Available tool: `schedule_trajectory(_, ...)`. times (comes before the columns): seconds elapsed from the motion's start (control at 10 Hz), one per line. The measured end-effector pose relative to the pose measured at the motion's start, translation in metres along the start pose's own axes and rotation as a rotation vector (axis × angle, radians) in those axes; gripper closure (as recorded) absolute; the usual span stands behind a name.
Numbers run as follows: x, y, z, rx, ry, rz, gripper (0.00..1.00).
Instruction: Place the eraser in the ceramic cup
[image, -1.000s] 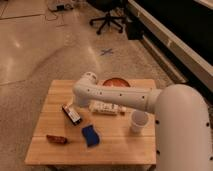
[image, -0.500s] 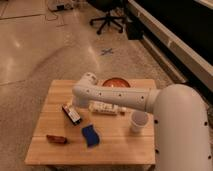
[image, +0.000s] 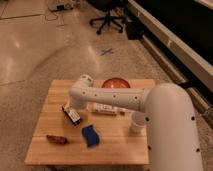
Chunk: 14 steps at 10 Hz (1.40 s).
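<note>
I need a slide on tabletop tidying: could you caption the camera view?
Robot's pincer poised at the eraser on a wooden table, with the ceramic cup standing apart from both.

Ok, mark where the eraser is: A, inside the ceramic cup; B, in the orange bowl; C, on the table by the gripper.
C: the eraser lies flat on the wooden table right at the gripper, apart from the ceramic cup.
</note>
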Motion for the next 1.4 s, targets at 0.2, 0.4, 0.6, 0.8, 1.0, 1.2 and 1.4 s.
schedule_trajectory(0.2, 0.005, -0.008, 0.008, -0.002, 0.004, -0.04, 0.2)
schedule_trajectory(0.4, 0.007, -0.017, 0.014, -0.002, 0.002, -0.08, 0.2)
schedule_trajectory(0.6, 0.006, -0.022, 0.021, -0.008, -0.01, -0.115, 0.2)
schedule_trajectory(0.8, 0.003, -0.027, 0.029, -0.017, -0.027, -0.145, 0.2)
schedule_trajectory(1.0, 0.001, -0.028, 0.034, -0.031, -0.038, -0.168, 0.2)
schedule_trajectory(1.2, 0.001, -0.03, 0.038, -0.058, -0.048, -0.198, 0.27)
schedule_trajectory(1.4, 0.003, -0.033, 0.038, -0.08, -0.048, -0.208, 0.47)
